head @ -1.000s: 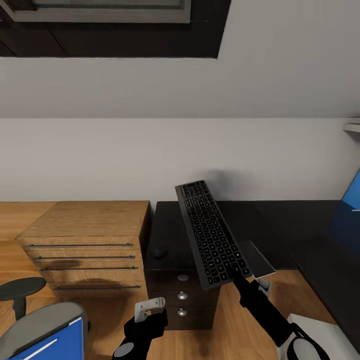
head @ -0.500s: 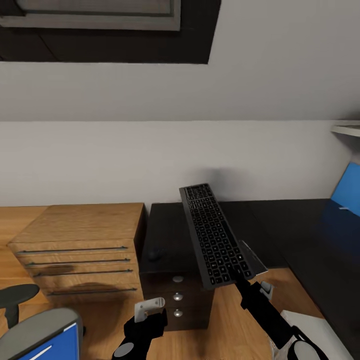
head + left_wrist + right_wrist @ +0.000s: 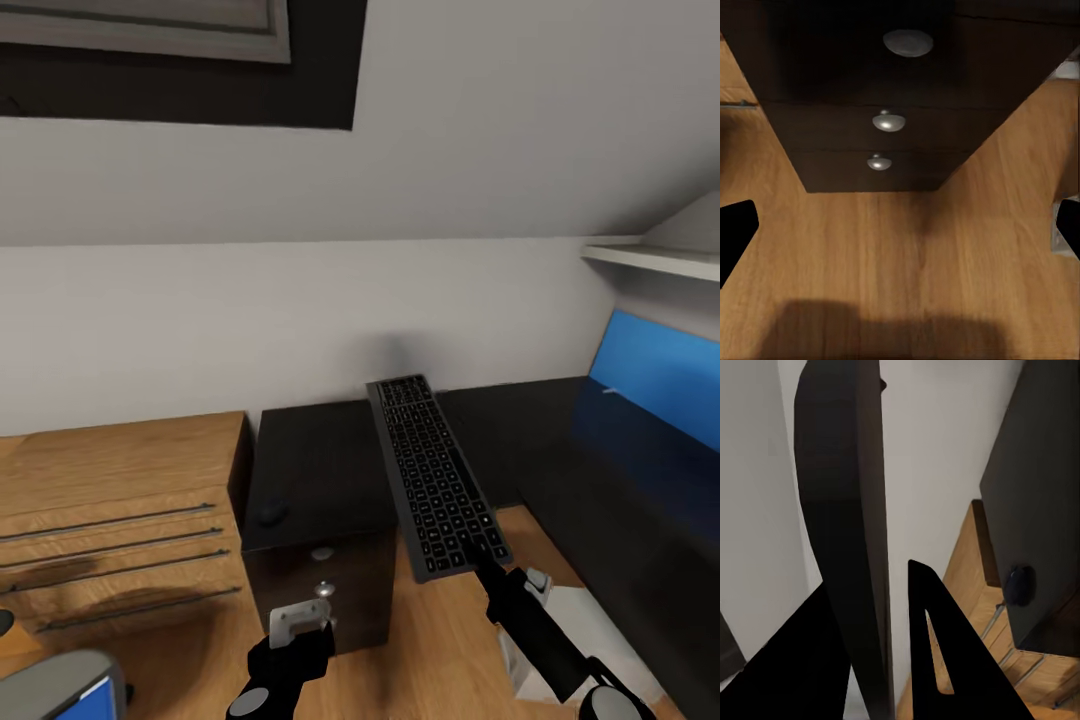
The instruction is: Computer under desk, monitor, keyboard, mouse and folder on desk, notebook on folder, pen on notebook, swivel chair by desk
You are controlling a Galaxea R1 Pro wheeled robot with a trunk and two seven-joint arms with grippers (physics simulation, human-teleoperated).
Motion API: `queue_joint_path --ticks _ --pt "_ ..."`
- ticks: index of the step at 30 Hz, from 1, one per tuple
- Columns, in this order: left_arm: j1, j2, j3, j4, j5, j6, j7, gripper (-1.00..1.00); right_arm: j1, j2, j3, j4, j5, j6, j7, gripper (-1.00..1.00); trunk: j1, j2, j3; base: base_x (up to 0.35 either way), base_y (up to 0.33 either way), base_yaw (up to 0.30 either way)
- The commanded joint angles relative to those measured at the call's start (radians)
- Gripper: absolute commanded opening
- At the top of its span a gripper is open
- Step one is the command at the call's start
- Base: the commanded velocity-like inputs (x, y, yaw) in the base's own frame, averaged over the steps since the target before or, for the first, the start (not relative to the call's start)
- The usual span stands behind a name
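now camera swung right, right jaws (image 3: 487, 556) still clamping keyboard (image 3: 436, 474), left jaws (image 3: 298, 622) wide

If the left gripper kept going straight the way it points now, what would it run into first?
Most likely the wooden floor in front of the dark drawer cabinet. In the left wrist view the left gripper is open and empty, and bare floor lies between its fingers, the cabinet's knobs beyond. Depth is hard to judge, so this is a guess.

We look at a dark drawer cabinet (image 3: 900, 90) with three round silver knobs (image 3: 889, 121) standing on a wooden plank floor (image 3: 915, 270), our black fingertips (image 3: 735, 229) spread wide apart.
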Motion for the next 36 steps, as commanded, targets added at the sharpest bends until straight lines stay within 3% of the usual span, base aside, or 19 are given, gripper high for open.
queue_joint_path --ticks 1,11,21,36 --pt "-0.001 0.0 -0.002 -0.001 0.006 0.002 0.008 1.0 0.0 0.0 -0.001 -0.001 -0.01 0.008 -0.001 -1.0 0.0 -0.001 -0.001 -0.236 0.17 -0.3" --pt "-0.001 0.0 -0.013 0.0 0.005 0.002 0.008 1.0 0.0 0.0 -0.017 -0.001 -0.009 0.006 -0.001 -1.0 0.0 -0.001 -0.001 -0.254 0.185 -0.3" --pt "-0.001 0.001 -0.044 0.0 0.005 0.0 0.01 1.0 0.0 0.0 -0.021 -0.001 -0.008 0.006 -0.001 -1.0 0.0 -0.001 -0.001 -0.036 0.026 -0.3" --pt "-0.001 0.0 -0.049 0.0 0.006 0.001 0.009 1.0 0.0 0.0 -0.023 0.006 -0.008 0.004 -0.001 -1.0 0.0 -0.001 -0.001 -0.211 0.079 -0.3"
